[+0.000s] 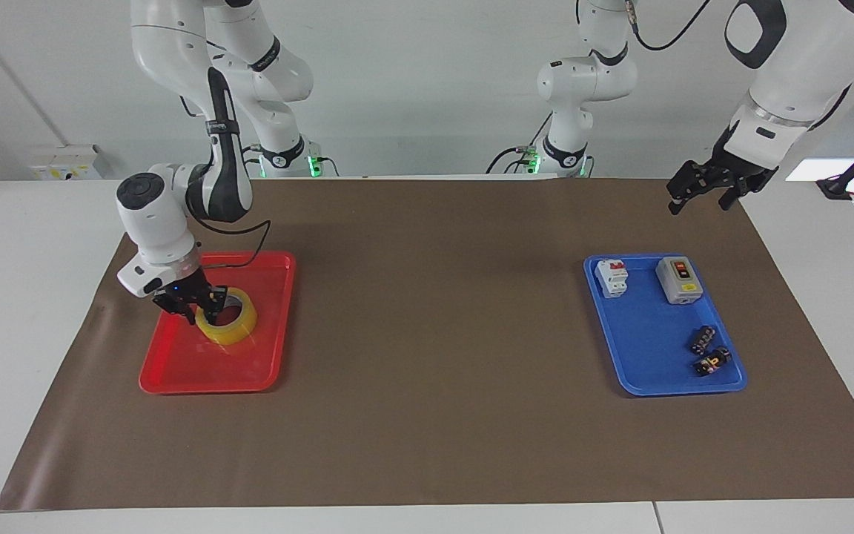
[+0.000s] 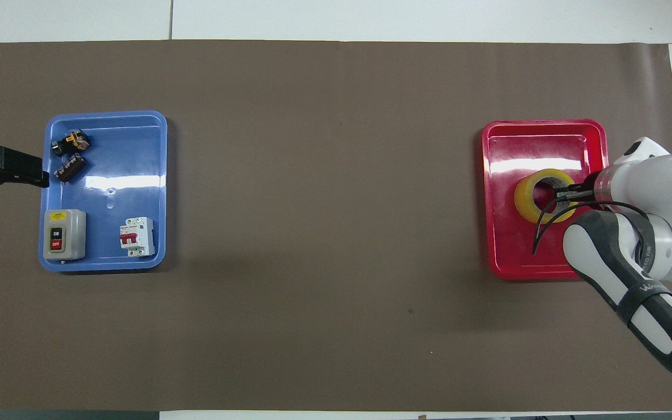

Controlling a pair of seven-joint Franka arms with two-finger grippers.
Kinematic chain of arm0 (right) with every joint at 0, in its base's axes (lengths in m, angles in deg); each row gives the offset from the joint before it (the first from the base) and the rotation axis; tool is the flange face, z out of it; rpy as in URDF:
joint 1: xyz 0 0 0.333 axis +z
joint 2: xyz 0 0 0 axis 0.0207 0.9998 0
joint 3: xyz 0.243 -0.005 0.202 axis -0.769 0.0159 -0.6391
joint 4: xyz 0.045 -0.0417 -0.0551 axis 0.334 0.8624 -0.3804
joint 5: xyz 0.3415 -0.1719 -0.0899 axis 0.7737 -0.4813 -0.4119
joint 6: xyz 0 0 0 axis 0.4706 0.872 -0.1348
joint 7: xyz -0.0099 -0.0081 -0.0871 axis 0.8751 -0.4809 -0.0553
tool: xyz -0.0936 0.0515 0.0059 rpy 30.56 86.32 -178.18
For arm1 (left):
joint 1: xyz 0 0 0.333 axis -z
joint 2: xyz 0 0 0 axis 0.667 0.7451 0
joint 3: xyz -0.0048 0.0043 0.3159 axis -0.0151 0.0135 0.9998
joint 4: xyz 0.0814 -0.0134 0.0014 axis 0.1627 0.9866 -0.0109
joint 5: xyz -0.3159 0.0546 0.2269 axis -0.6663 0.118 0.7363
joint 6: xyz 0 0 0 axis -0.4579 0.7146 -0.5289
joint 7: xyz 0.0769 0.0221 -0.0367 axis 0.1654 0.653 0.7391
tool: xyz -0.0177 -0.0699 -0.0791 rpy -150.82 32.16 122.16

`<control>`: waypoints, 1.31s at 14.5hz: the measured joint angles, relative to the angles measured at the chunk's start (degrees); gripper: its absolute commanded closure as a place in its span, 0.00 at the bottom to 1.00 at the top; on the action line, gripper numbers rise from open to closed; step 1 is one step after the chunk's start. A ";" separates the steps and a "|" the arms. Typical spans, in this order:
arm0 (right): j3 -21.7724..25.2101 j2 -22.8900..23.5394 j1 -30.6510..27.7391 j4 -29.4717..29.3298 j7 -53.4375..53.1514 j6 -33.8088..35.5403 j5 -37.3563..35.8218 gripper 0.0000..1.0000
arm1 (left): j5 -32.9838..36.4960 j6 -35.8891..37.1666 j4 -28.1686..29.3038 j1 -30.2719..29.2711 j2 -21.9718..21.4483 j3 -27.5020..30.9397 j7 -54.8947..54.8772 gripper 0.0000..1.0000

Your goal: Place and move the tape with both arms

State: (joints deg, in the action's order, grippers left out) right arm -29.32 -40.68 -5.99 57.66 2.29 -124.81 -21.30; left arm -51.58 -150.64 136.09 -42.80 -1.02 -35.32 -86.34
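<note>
The tape [image 1: 230,324], a thick yellow roll with a pale core, is in the red tray [image 1: 256,371] at the right arm's end of the table. My right gripper [image 1: 204,304] is opening around the roll's wall, with one finger in the core hole. It shows the same way in the overhead view, where the gripper [image 2: 560,194] is at the tape [image 2: 527,201]. I cannot tell whether the roll rests on the tray or hangs just above it. My left gripper [image 1: 700,200] is open and empty, and waits in the air beside the blue tray [image 1: 642,356].
The blue tray [image 2: 137,134] holds a grey switch box [image 2: 64,234], a white circuit breaker [image 2: 136,236] and two small dark parts [image 2: 69,154]. A brown mat [image 1: 434,334] covers the table between the trays.
</note>
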 measured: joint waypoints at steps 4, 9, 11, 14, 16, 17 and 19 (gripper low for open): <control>-0.96 -1.53 1.25 -9.46 -2.54 10.99 0.06 0.00 | 0.00 0.00 0.00 0.00 0.00 0.00 0.00 0.00; -1.29 -3.86 4.61 -23.78 -11.71 29.87 0.06 0.00 | 0.00 0.00 0.00 0.00 0.00 0.00 0.00 0.00; -1.38 -5.80 4.80 -26.38 -13.90 33.41 0.08 0.00 | 0.00 0.00 0.00 0.00 0.00 0.00 0.00 0.00; -1.88 -10.26 5.62 -28.27 -16.95 41.16 0.09 0.00 | 0.00 0.00 0.00 0.00 0.00 0.00 0.00 0.00; -1.97 -13.09 5.80 -30.95 -17.59 49.05 0.09 0.00 | 0.00 0.00 0.00 0.00 0.00 0.00 0.00 0.00; -1.93 -13.91 5.78 -33.09 -17.62 53.18 0.29 0.00 | 0.00 0.00 0.00 0.00 0.00 0.00 0.00 0.00; -1.81 -14.38 5.59 -37.30 -17.63 58.81 1.58 0.00 | 0.00 0.00 0.00 0.00 0.00 0.00 0.00 0.00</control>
State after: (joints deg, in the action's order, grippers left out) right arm -31.12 -55.06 -0.39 20.36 -15.34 -66.00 -19.72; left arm -51.58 -150.64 136.09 -42.80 -1.02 -35.32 -86.34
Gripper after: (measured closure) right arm 0.000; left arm 0.000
